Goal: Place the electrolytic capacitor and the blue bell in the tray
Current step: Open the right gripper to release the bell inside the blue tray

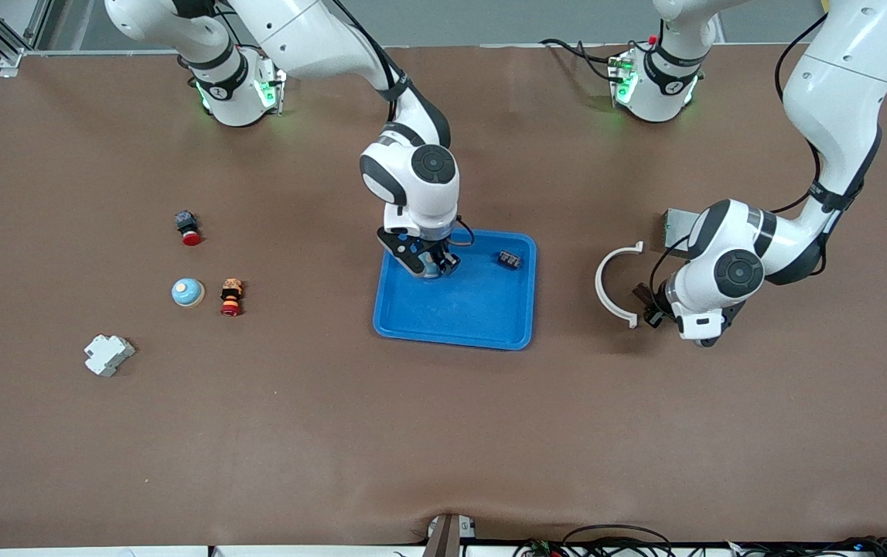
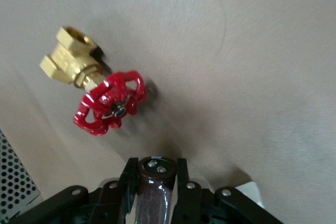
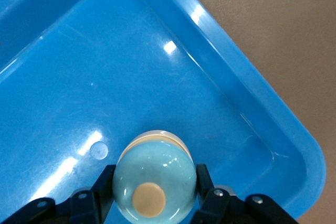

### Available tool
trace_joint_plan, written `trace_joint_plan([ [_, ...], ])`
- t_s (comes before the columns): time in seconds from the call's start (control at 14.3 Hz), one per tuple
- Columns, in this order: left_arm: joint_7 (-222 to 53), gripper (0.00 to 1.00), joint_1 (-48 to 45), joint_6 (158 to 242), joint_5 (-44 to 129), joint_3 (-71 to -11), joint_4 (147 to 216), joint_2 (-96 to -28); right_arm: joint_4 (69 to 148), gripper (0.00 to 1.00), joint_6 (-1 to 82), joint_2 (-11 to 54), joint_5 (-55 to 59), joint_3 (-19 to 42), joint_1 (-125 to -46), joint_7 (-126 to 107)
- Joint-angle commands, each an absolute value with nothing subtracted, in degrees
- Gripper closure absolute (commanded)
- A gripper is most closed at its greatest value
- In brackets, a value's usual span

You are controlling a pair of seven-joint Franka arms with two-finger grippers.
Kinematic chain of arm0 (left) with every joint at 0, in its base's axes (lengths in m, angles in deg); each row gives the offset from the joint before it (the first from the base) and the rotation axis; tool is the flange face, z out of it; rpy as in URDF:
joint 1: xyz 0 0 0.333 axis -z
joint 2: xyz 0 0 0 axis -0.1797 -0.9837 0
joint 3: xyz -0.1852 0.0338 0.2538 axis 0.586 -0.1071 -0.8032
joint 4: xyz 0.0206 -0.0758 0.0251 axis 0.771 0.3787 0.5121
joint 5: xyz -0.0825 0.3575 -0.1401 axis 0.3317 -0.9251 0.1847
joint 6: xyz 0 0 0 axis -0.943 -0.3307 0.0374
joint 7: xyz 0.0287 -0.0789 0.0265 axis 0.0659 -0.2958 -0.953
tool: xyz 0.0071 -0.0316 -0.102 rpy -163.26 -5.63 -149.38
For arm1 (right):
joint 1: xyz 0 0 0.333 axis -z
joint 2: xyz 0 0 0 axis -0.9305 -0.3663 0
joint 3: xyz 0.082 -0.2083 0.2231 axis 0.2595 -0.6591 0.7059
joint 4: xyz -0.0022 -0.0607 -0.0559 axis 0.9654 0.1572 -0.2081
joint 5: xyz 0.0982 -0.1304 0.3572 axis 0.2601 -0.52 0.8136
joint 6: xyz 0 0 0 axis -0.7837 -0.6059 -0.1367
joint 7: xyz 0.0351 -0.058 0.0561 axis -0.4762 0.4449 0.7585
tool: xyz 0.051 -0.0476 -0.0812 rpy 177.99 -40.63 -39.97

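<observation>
My right gripper (image 1: pixel 435 267) is shut on a light blue bell (image 3: pixel 155 179) with a tan button on top. It holds the bell low inside the bright blue tray (image 1: pixel 455 321), near the tray's corner toward the right arm's base; the tray rim also shows in the right wrist view (image 3: pixel 252 93). My left gripper (image 1: pixel 648 305) is shut on a dark brown electrolytic capacitor (image 2: pixel 155 182), low over the table toward the left arm's end, beside a white arc (image 1: pixel 615 282). A second blue bell (image 1: pixel 188 292) sits on the table toward the right arm's end.
A small dark part (image 1: pixel 510 260) lies in the tray. A brass valve with a red handwheel (image 2: pixel 105 98) and a grey perforated metal box (image 1: pixel 679 224) are near the left gripper. A red push button (image 1: pixel 188 227), a red-orange part (image 1: pixel 231 298) and a white block (image 1: pixel 108 354) lie near the second bell.
</observation>
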State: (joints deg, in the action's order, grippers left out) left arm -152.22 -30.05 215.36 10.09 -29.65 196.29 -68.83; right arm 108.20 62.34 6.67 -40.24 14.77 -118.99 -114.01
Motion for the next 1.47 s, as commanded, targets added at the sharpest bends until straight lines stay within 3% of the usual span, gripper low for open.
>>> trace_joint_plan([
  [0.0,-151.68,1.0,-30.48,210.68,9.58,-27.2,195.48,-64.26,106.51,1.0,63.34,5.46,-40.64,14.1,-119.84,-115.34],
  [0.21,-153.25,1.0,-29.87,206.02,10.81,-23.85,192.32,-64.6,106.34,1.0,63.61,4.06,-41.17,14.1,-119.93,-117.28],
  [0.63,-164.58,1.0,-22.15,206.01,11.52,-22.0,186.43,-68.38,104.58,1.0,63.61,2.47,-40.9,14.1,-120.19,-117.28],
  [0.7,-165.99,1.0,-20.65,206.01,11.52,-22.0,185.29,-68.82,104.4,0.2,63.61,2.47,-41.16,14.1,-120.1,-117.28],
  [0.77,-167.05,1.0,-19.59,206.01,11.52,-22.0,184.84,-69.17,104.4,0.0,63.61,2.47,-41.78,14.01,-120.36,-117.36],
  [1.19,-171.01,1.0,-15.19,207.33,11.43,-22.09,183.7,-70.75,104.14,0.0,63.09,2.65,-41.78,14.01,-120.54,-116.67],
  [1.4,-171.63,1.0,-14.49,207.33,11.61,-22.0,182.91,-70.93,102.48,0.0,58.72,3.44,-41.7,14.01,-119.84,-112.29],
])
